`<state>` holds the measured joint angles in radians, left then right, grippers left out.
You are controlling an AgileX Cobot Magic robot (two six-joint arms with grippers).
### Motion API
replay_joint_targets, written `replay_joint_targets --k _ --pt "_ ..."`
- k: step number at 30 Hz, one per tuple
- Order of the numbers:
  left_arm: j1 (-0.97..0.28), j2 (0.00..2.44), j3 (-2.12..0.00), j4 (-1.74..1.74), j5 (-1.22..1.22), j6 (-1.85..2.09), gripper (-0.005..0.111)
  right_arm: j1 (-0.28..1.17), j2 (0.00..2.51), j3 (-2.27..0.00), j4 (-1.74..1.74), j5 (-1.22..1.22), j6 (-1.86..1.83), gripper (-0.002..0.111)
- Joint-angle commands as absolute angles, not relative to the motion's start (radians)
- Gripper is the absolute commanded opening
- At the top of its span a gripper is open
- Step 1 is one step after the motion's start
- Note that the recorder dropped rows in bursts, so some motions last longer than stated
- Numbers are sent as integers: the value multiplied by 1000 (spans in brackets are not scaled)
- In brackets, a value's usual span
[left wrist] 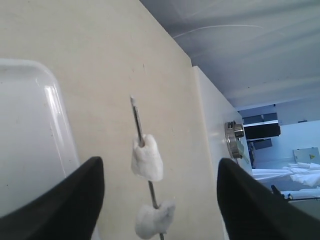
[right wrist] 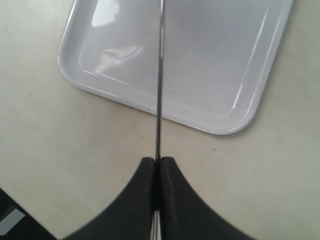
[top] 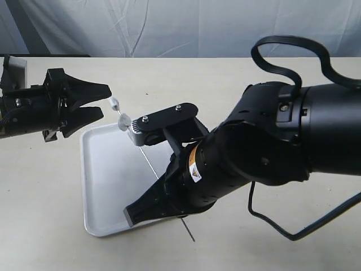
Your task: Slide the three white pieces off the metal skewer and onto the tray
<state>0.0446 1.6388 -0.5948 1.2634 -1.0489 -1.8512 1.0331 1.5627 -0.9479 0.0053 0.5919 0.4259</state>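
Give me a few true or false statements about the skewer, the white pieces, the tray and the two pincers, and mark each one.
1. The right pincer is shut on the metal skewer. True.
2. The white pieces lie on the tray. False: the two in view sit threaded on the skewer.
3. The left pincer is clamped on one of them. False: its jaws stand open and touch none.
4. The skewer's tip pokes out bare beyond the pieces. True.
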Motion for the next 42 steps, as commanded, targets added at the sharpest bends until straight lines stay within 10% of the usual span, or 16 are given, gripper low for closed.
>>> replay_joint_targets --k 1,42 --pt "35 1642 -607 1261 -1047 -1846 62 1037 1551 -943 0 562 424 -1" --pt "-41 1652 -620 1228 -1012 -1832 45 1037 1551 -943 -84 624 426 -1"
